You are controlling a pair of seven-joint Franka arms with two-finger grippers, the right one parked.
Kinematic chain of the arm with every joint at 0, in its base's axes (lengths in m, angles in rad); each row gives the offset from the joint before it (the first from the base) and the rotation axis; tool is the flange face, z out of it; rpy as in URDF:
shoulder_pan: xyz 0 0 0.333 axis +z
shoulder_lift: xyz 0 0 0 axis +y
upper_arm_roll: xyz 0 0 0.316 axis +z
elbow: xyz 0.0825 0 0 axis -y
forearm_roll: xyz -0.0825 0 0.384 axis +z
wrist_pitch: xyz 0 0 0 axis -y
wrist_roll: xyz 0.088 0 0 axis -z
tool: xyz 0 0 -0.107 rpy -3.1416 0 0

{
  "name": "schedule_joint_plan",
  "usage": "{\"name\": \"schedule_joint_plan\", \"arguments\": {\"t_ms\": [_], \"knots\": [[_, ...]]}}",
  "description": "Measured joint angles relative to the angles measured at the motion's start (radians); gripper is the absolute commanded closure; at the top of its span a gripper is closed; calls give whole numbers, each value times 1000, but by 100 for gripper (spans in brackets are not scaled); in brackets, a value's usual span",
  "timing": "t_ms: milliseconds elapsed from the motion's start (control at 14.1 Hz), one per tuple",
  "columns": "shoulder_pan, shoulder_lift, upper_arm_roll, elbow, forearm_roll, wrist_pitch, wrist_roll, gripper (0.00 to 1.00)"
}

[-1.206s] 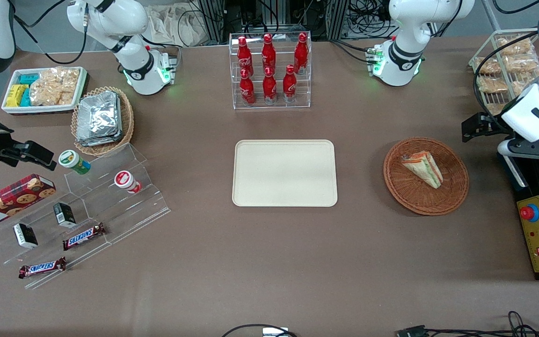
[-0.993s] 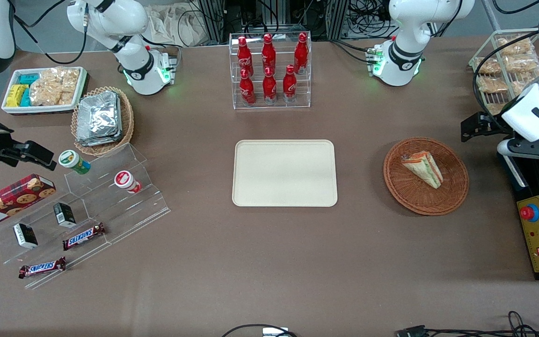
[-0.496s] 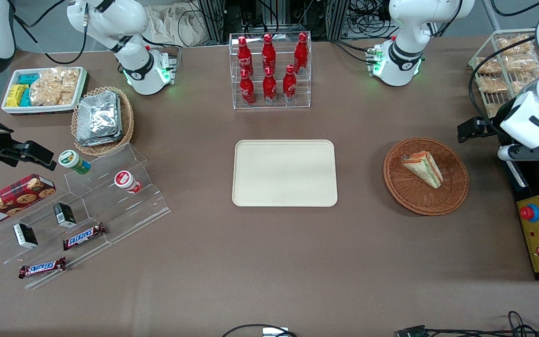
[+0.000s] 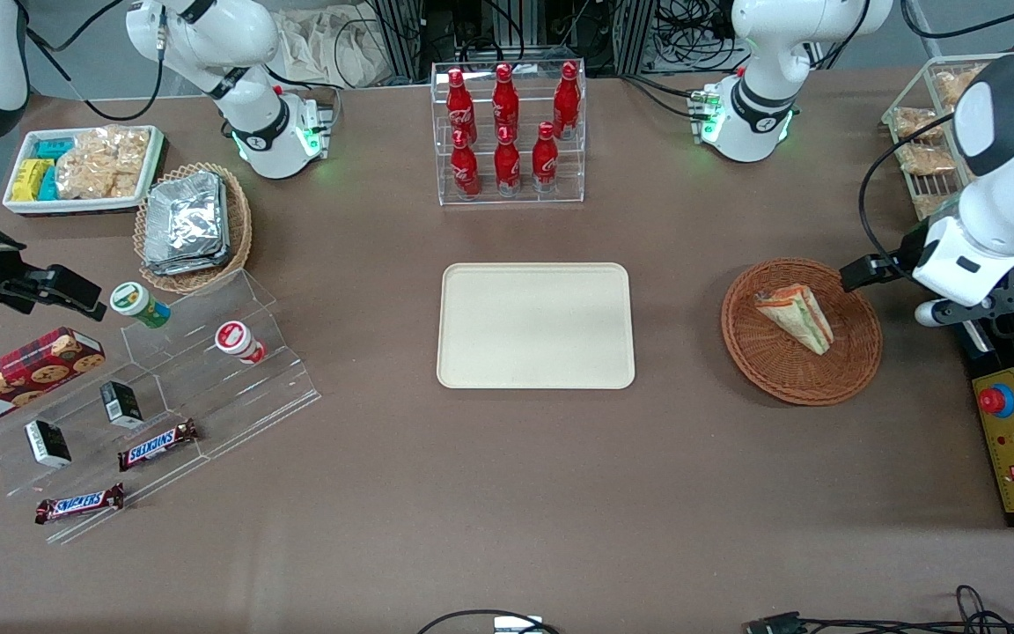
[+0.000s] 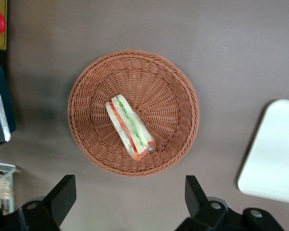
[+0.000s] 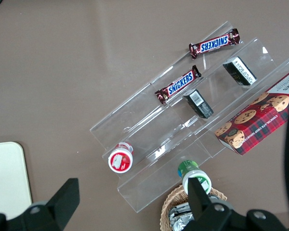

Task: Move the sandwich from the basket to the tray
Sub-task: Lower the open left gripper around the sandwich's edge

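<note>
L arm comes in from the working arm's end of the table, wrist angled down over the tabletop [image 4: 507,493], white forearm above the wire rack [image 4: 916,132] of snack packs. Gripper [image 5: 130,202] hangs above the table just outside the basket [image 4: 855,365] rim, not over the sandwich [image 4: 796,319] itself. In front view only one dark fingertip shows, over the basket's rim on the working arm's side. Fingers [image 5: 62,195] spread wide apart, nothing betw. them, no contact w/ basket or sandwich.

Sandwich lies flat inside the basket, roughly centred, wedge w/ filling layers facing up, clear of the rim all round. Basket sits on bare table, well apart from the tray [image 4: 535,326], which is nearer the table's middle. Tray is bare, flat, low rim.

Edges/room: open brown table betw. basket and tray, nothing standing in that strip. Black control box [image 4: 1013,440] w/ red button lies near the basket toward the working arm's end, nearer the front cam than the gripper. Bottle rack [image 4: 509,132] w/ red bottles stands farther from the front cam than the tray, w/ a gap. Clear acrylic step stand [image 4: 181,387] w/ snack bars and cups is toward the parked arm's end, well apart from the tray. Wide open table nearer the front cam than tray and basket.
</note>
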Motion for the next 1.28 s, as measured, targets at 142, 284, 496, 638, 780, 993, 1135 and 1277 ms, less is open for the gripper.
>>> {"name": "schedule_joint_plan", "arguments": {"t_ms": [142, 284, 496, 638, 780, 993, 1135, 1277], "knots": [[0, -25, -1, -95, 0, 81, -79, 0], [-1, -37, -1, -167, 0, 147, -143, 0], [-1, -39, -1, -247, 0, 229, -191, 0], [-1, -39, -1, -296, 0, 288, -232, 0], [0, -39, -1, -344, 0, 350, -276, 0], [0, -39, -1, -419, 0, 447, -307, 0], [7, -39, -1, -478, 0, 531, -320, 0], [22, -32, 0, -534, 0, 619, -321, 0]]}}
